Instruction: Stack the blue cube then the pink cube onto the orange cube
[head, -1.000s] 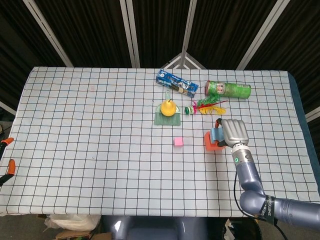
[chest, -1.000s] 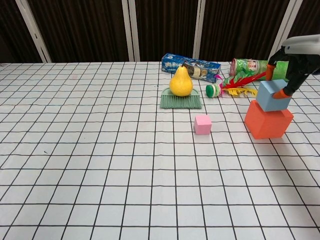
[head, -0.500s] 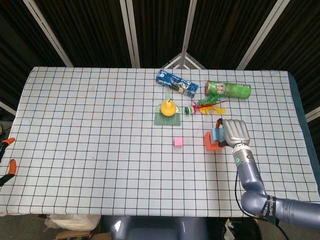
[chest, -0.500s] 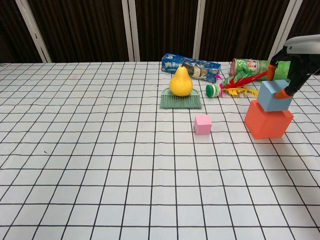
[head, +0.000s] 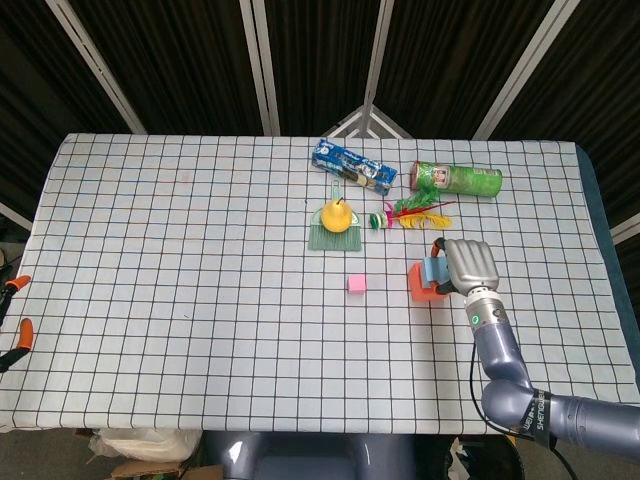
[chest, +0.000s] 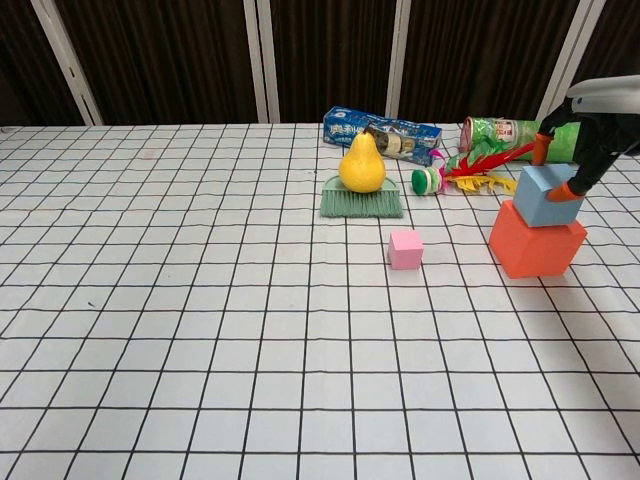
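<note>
The orange cube (chest: 536, 243) stands at the right of the table, also seen from above (head: 420, 284). The blue cube (chest: 545, 198) rests on top of it, slightly tilted (head: 434, 268). My right hand (head: 468, 264) reaches in from the right and pinches the blue cube between two orange fingertips (chest: 560, 191). The pink cube (chest: 405, 249) lies alone on the cloth to the left of the stack (head: 356, 284). Only two orange fingertips (head: 16, 285) of my left hand show, apart, at the far left edge with nothing in them.
Behind the cubes a yellow pear (chest: 362, 163) sits on a green brush (chest: 362, 203). A blue snack packet (chest: 382, 134), a green can (chest: 510, 135) lying on its side and a feathered shuttlecock (chest: 455, 178) lie along the back right. The checked tablecloth (head: 180, 280) covers the table.
The right hand has stayed in place, still pinching the blue cube on the orange cube. The cubes have barely moved.
</note>
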